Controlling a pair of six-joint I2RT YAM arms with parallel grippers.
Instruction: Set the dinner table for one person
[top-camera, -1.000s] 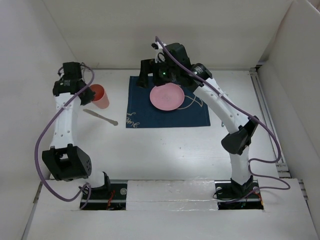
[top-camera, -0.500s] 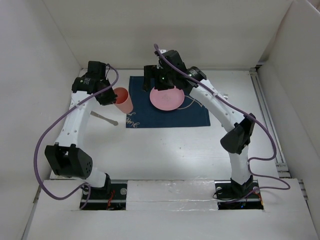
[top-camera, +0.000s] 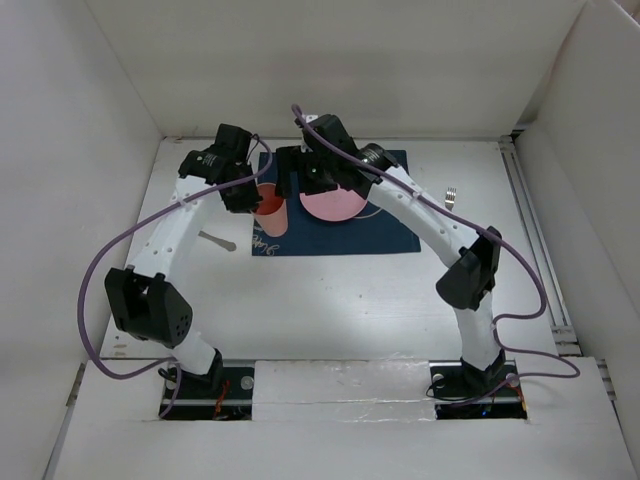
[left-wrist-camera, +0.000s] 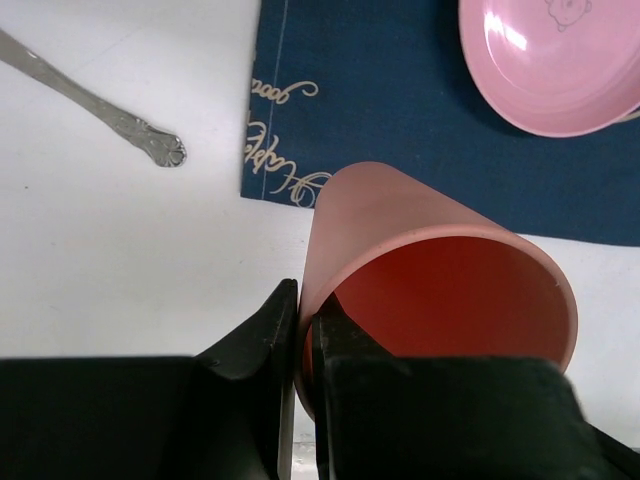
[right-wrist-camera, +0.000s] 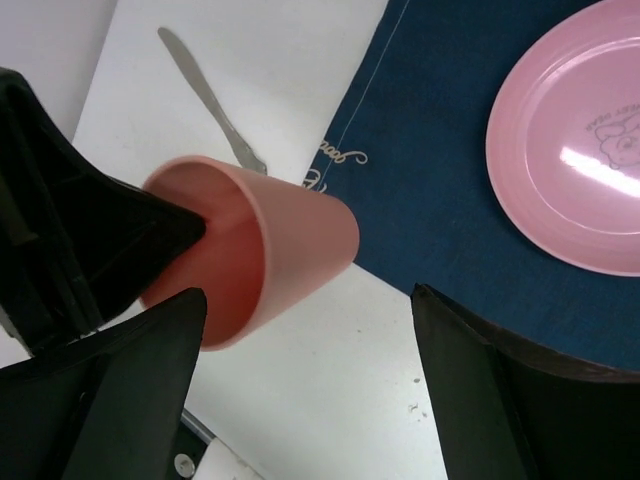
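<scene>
My left gripper (top-camera: 252, 196) is shut on the rim of a pink cup (top-camera: 271, 214), one finger inside and one outside, and holds it tilted over the left edge of the navy placemat (top-camera: 390, 225). In the left wrist view the gripper (left-wrist-camera: 305, 330) pinches the cup (left-wrist-camera: 440, 290). A pink plate (top-camera: 336, 205) lies on the placemat. My right gripper (top-camera: 298, 186) is open and empty, hovering just behind the cup and left of the plate. Its wrist view shows the cup (right-wrist-camera: 255, 245), the plate (right-wrist-camera: 575, 180) and the white dinner table (right-wrist-camera: 330, 400) below.
A metal knife (top-camera: 217, 240) lies on the dinner table (top-camera: 330, 290) left of the placemat; it also shows in the left wrist view (left-wrist-camera: 100, 105). A fork (top-camera: 451, 196) lies right of the placemat. White panels stand along the left, back and right edges.
My left arm has carried the cup rightward from the table's left side to the placemat's left edge. My right gripper has moved down.
</scene>
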